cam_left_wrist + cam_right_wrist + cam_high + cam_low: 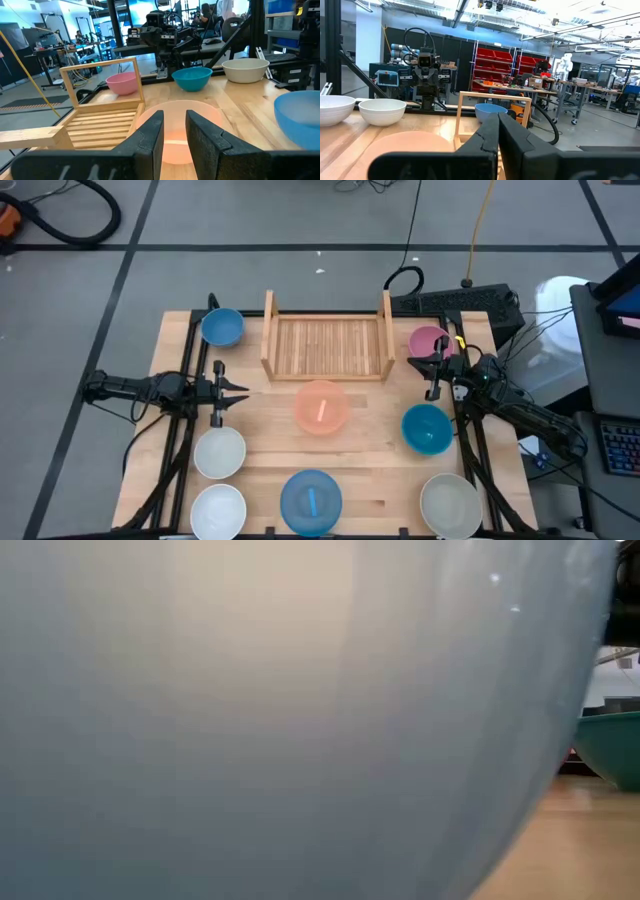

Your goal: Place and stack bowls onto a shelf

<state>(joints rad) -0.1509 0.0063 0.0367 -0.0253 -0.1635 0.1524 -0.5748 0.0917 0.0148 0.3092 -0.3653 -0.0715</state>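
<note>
Light-wood shelf [327, 346] stands bare at the far middle of the table, so by my reading nothing is stacked yet and every bowl remains to be placed. Peach bowl [321, 406] sits just near of it, between the arms. Left gripper [238, 392], fingers slightly spread, hangs to the bowl's left holding nothing; right gripper [431, 374], fingers pressed together, waits beside the pink bowl [427, 342]

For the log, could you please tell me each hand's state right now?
Left hand: open, holding nothing.
Right hand: shut, holding nothing.
</note>
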